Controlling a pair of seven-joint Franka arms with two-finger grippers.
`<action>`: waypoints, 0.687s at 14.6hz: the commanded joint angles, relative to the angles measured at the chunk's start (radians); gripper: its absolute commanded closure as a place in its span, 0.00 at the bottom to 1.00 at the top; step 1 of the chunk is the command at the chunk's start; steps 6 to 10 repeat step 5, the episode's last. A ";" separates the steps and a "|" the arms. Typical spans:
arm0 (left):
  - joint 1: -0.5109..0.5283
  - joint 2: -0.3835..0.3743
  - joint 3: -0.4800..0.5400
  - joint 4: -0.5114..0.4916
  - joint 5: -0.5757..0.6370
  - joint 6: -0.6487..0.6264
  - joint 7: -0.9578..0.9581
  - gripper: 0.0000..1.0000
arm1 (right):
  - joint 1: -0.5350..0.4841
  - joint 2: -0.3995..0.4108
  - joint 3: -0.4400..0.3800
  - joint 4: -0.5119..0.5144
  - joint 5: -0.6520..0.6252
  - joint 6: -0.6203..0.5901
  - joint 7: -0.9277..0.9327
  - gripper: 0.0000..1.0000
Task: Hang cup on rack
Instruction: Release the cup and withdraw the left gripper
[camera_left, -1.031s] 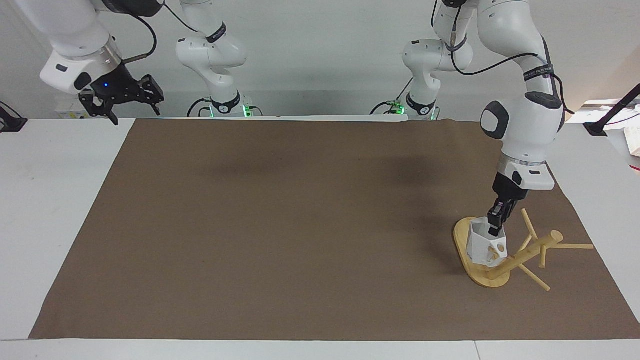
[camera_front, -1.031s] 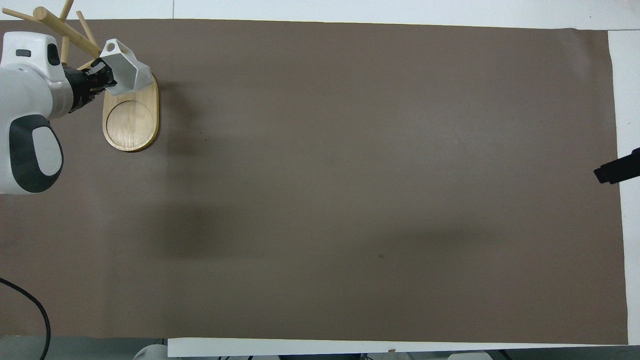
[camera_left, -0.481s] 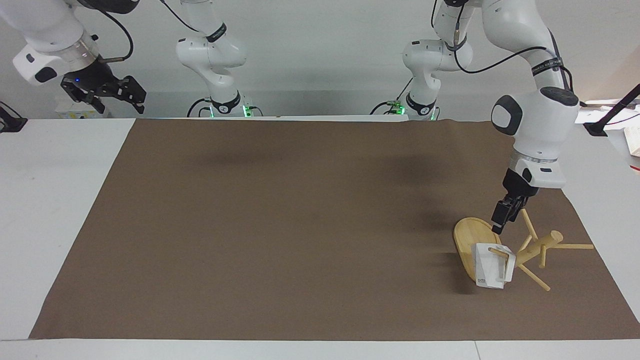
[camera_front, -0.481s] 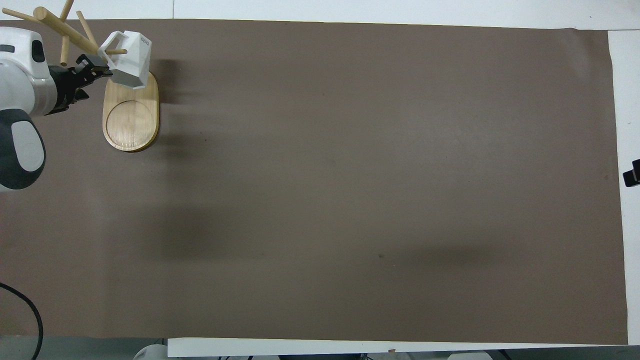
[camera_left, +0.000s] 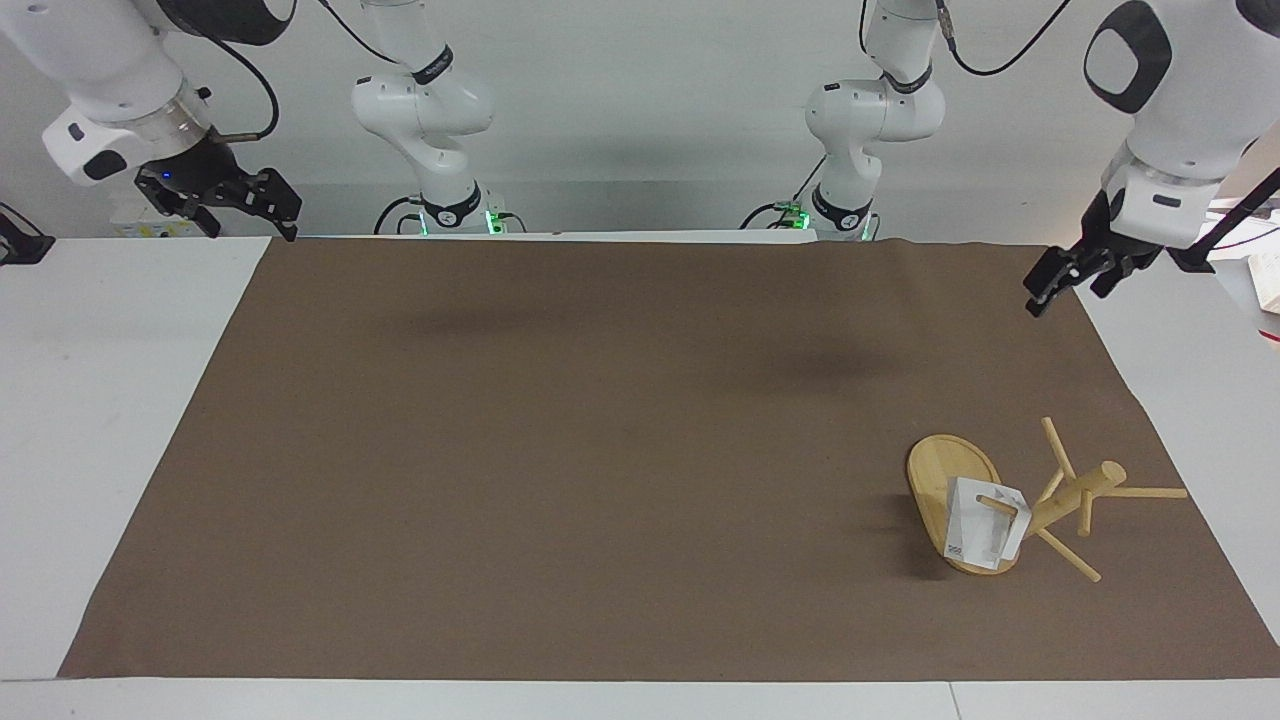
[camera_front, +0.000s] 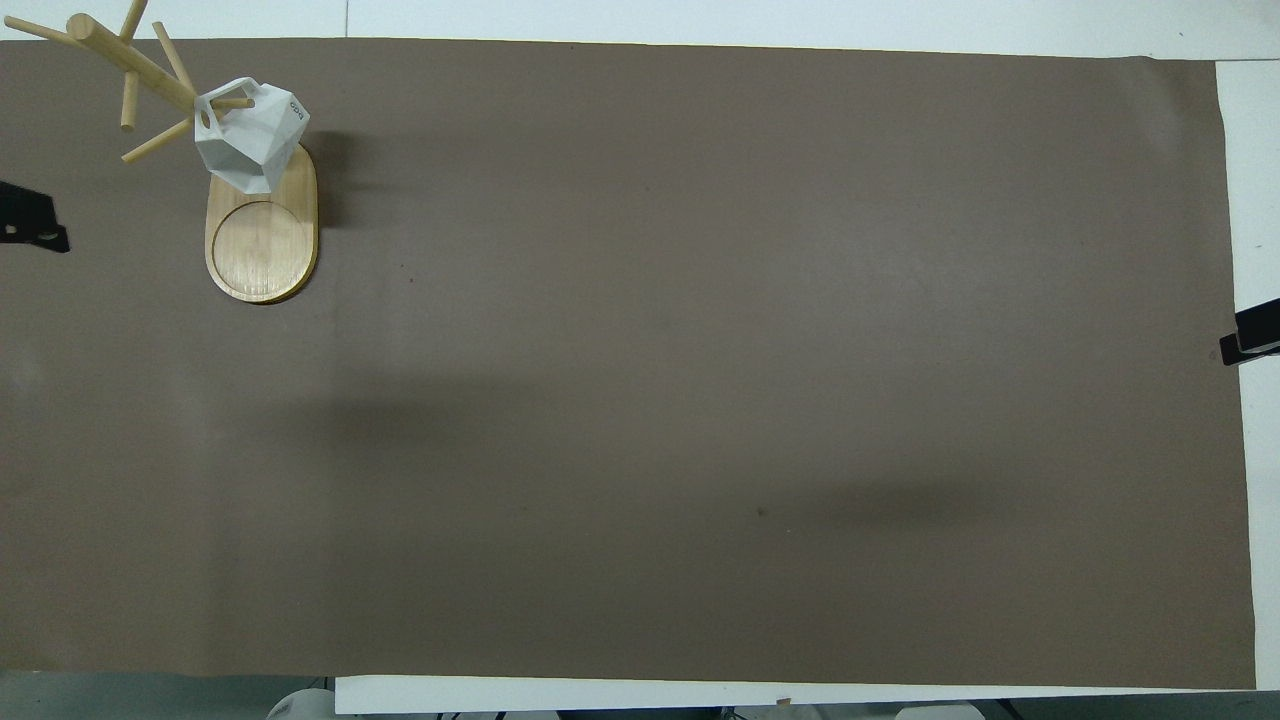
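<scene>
The white faceted cup (camera_left: 985, 535) hangs by its handle on a low peg of the bamboo rack (camera_left: 1075, 495), over the end of the oval base (camera_left: 940, 470) farther from the robots. It shows in the overhead view too, cup (camera_front: 250, 135) on the rack (camera_front: 130, 65) above the base (camera_front: 262, 240). The rack stands toward the left arm's end of the table. My left gripper (camera_left: 1070, 280) is open and empty, raised over the mat's edge, well clear of the rack. My right gripper (camera_left: 248, 212) is open and empty and waits over the right arm's end.
A brown mat (camera_left: 600, 450) covers most of the white table (camera_left: 110, 400). Only the grippers' tips show at the side edges of the overhead view, the left gripper (camera_front: 30, 222) and the right gripper (camera_front: 1250, 345).
My left gripper let go of the cup, which now hangs on a peg. It then rose and drew back toward the robots. My right gripper shifted slightly.
</scene>
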 joint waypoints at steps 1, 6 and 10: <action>-0.002 0.023 -0.006 0.093 0.038 -0.167 0.126 0.00 | 0.004 -0.022 0.001 -0.036 0.019 0.019 0.018 0.00; -0.005 0.002 -0.012 0.053 0.034 -0.115 0.115 0.00 | -0.001 -0.022 0.001 -0.036 0.019 0.019 0.017 0.00; -0.005 0.002 -0.012 0.053 0.034 -0.115 0.115 0.00 | -0.001 -0.022 0.001 -0.036 0.019 0.019 0.017 0.00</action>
